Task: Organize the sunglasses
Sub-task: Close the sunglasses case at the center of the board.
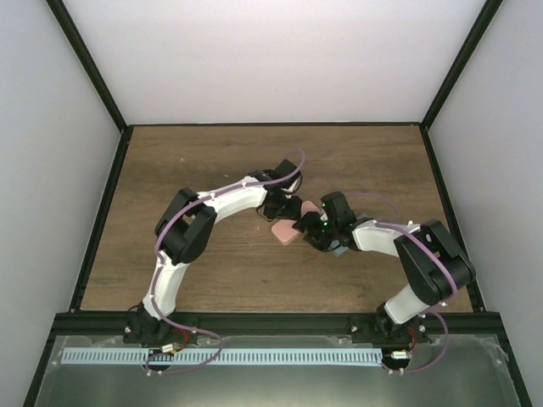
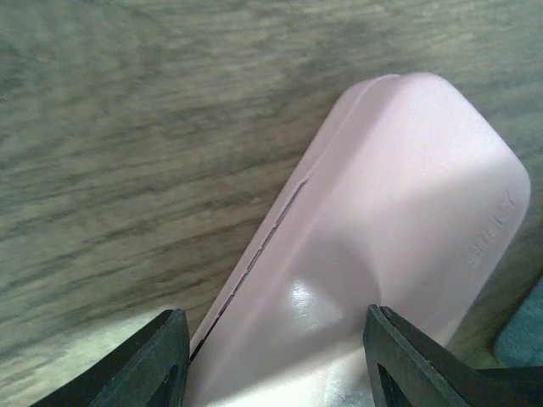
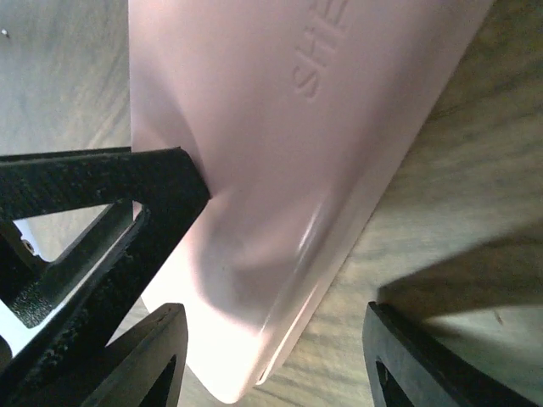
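No sunglasses show in any view. A closed pink oblong case lies on the wooden table between both grippers. My left gripper is open and straddles one end of the pink case; in its wrist view the gripper has the case's seam by its left finger. My right gripper is open at the case's other end. In the right wrist view the pink case lies partly between the right gripper's jaws. The left gripper's black finger touches the case's side there.
A grey-blue case lies mostly under my right wrist; a blue edge shows at the left wrist view's right border. The wooden table has black frame rails along its sides and white walls around it.
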